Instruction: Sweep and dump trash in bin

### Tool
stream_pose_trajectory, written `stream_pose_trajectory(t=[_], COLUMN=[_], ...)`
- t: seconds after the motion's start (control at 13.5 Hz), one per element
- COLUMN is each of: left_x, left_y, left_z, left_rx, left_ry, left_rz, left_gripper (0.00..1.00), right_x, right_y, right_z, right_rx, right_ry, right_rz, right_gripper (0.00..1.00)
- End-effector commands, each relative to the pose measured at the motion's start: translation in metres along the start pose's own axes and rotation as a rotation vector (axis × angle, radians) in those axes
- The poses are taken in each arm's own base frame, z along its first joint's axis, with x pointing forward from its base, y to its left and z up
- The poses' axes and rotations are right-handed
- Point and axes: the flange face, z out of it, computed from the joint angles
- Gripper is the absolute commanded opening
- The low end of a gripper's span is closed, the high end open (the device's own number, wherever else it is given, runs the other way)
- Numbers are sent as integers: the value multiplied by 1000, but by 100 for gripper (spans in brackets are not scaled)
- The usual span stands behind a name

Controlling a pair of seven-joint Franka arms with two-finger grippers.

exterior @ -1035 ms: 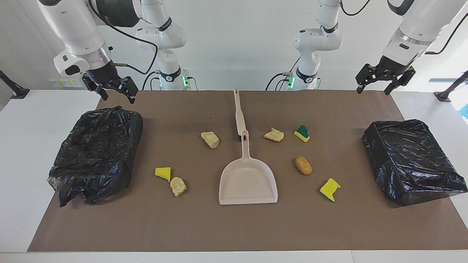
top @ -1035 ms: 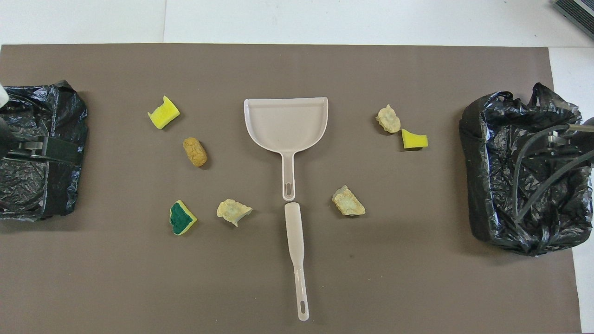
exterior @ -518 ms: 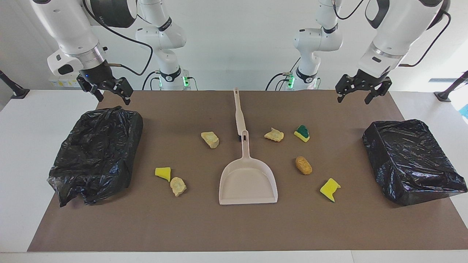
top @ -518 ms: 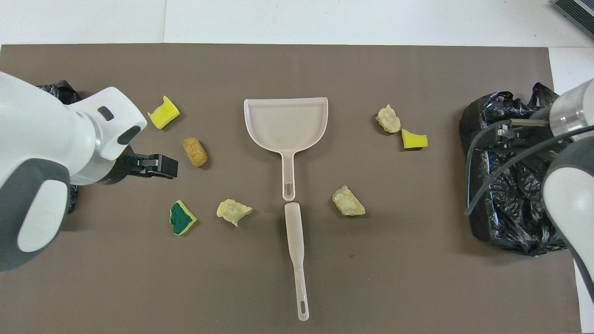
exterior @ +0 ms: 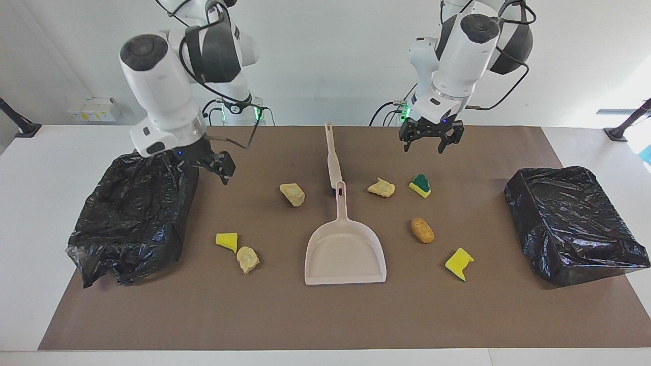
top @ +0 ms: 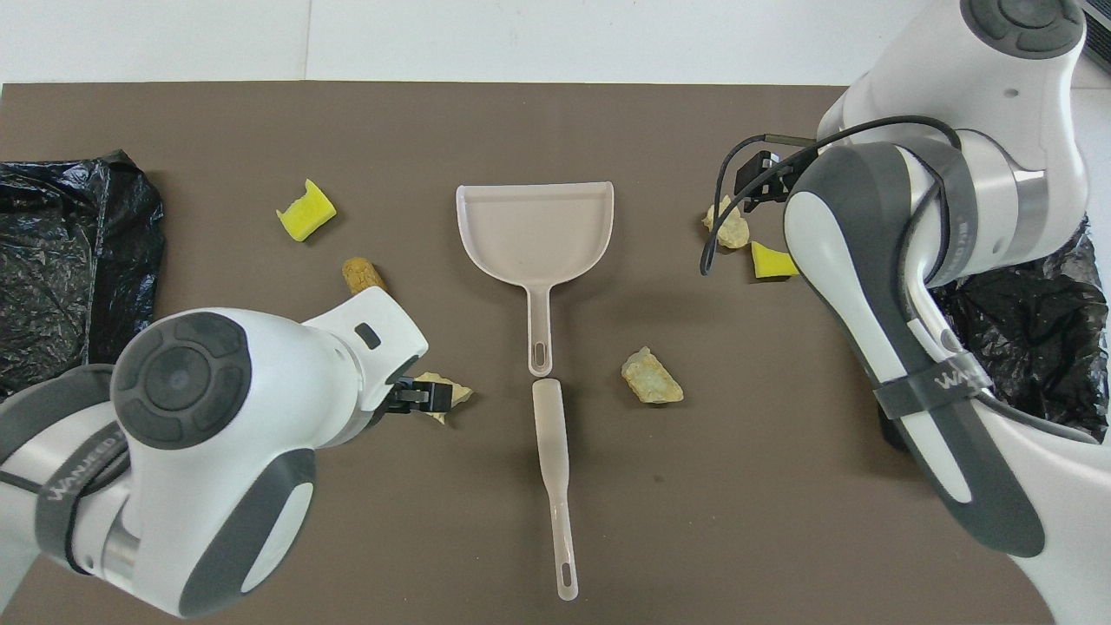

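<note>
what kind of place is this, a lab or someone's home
Most likely a robotics lab: two white robot arms are mounted at a plain white table covered by a brown paper mat, with staged sponge and foam scraps.

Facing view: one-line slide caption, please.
Both open pincers, left and right, hover over the mat; trash bits surround the untouched dustpan.

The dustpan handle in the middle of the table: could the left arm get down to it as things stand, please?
Probably yes. The left gripper hangs open above the mat, and the dustpan handle lies bare, with only a foam lump beside its path, not on it.
</note>
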Motion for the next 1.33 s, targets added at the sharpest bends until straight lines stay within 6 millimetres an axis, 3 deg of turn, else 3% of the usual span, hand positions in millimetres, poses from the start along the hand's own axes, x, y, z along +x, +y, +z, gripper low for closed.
stream_pose_trajectory(t=[0.0,0.22,0.37,0.59,0.74,0.96,1.11,1.26], left_x=[-36,-69,-90,-121,-135,-160,-160,-160], left_y=[38,82,104,151,163,168,168,170], left_z=[35,83,98,128,141,156,157,160], left_rx=[-15,-23,-38,-43,-46,-62,-61,-63], left_ry=[8,17,33,27,26,37,36,35], left_rz=[1,-3,-18,-18,-12,-25,-44,-96], left_gripper=[100,100,100,100,100,100,99,81], right_x=[-9,-11,-12,-30,-36,-61,-80,-86], right_y=[-33,-75,-101,-153,-183,-224,-239,-241], right_z=[-6,19,31,48,81,97,109,118], right_rx=[32,47,49,83,104,150,132,119], right_ry=[3,12,16,45,50,26,5,-6], right_rz=[23,96,85,114,106,120,83,41], right_gripper=[100,100,100,100,100,100,100,100])
